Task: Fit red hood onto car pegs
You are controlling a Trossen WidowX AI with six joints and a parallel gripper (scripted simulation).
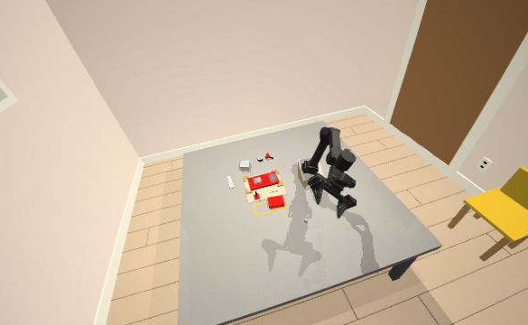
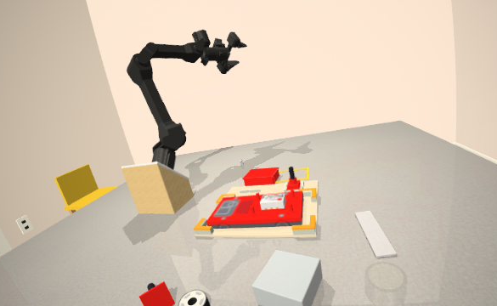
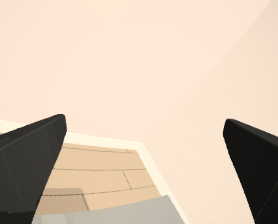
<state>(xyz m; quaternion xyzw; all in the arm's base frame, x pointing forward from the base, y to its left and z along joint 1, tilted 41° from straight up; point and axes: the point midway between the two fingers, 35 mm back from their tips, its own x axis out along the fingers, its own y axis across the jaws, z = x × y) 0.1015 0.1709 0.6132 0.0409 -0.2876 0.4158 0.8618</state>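
Observation:
The hood (image 1: pixel 276 201) (image 2: pixel 261 176), a red shell with a flat roof, lies on the table beside the jig, at one end of a yellow outline. The red chassis (image 1: pixel 270 181) (image 2: pixel 241 217) sits in the jig (image 1: pixel 268 193) (image 2: pixel 256 233) between orange corners. The white engine block (image 1: pixel 257 180) (image 2: pixel 273 201) is on its deck, with red pegs standing around it. My gripper (image 1: pixel 329 210) (image 2: pixel 243 54) (image 3: pixel 146 124) is open and empty, high above the table and far from the hood. The wrist view shows wall, floor and a table corner, not the hood. The hood's holes cannot be made out.
A red piece with a black post (image 1: pixel 256 196) (image 2: pixel 292 184) stands on the jig beside the hood. A grey block (image 1: pixel 245 165) (image 2: pixel 288 276), a white strip (image 1: pixel 230 182) (image 2: pixel 375 234), a wheel (image 1: pixel 260 159) (image 2: pixel 194 300) and another red part (image 1: pixel 268 156) (image 2: pixel 158 295) lie around the jig.

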